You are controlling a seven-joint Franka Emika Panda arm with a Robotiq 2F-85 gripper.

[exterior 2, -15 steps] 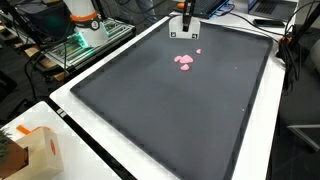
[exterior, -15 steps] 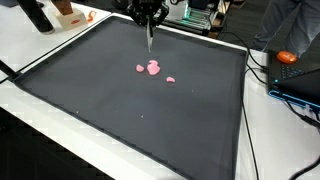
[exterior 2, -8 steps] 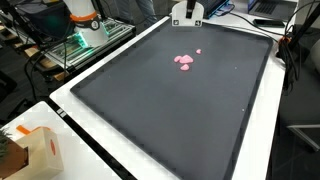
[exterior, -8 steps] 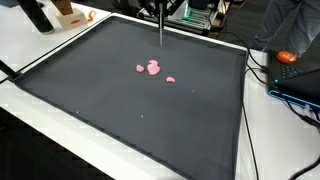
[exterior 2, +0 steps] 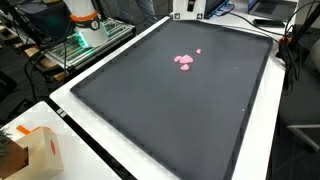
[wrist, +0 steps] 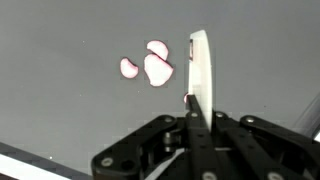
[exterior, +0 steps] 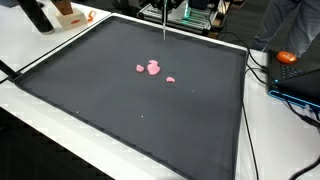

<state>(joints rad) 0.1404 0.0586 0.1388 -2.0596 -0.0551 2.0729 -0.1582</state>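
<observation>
My gripper (wrist: pixel 197 118) is shut on a thin white flat plate (wrist: pixel 200 70) that hangs down from the jaws. In both exterior views the gripper is high over the far edge of the black mat (exterior: pixel 120 110) (exterior 2: pixel 170 110). Only its lower part (exterior 2: pixel 190 8) and the plate (exterior: pixel 164 25) show at the top of the frame. A few pink blobs (exterior: pixel 153 68) (exterior 2: pixel 185 61) (wrist: pixel 158 68) lie on the mat, well below and apart from the plate's tip. A smaller pink bit (exterior: pixel 170 79) lies beside them.
The mat covers a white table (exterior: pixel 40 45). An orange object (exterior: pixel 287 57) and cables lie beyond the mat's side. A dark bottle (exterior: pixel 35 15) and a cream box (exterior: pixel 68 12) stand at a corner. A plant pot (exterior 2: pixel 35 150) and lit electronics (exterior 2: pixel 75 45) sit off the mat.
The gripper has risen and moved back towards the mat's far edge, carrying the white plate up and away from the pink blobs. The blobs have not moved.
</observation>
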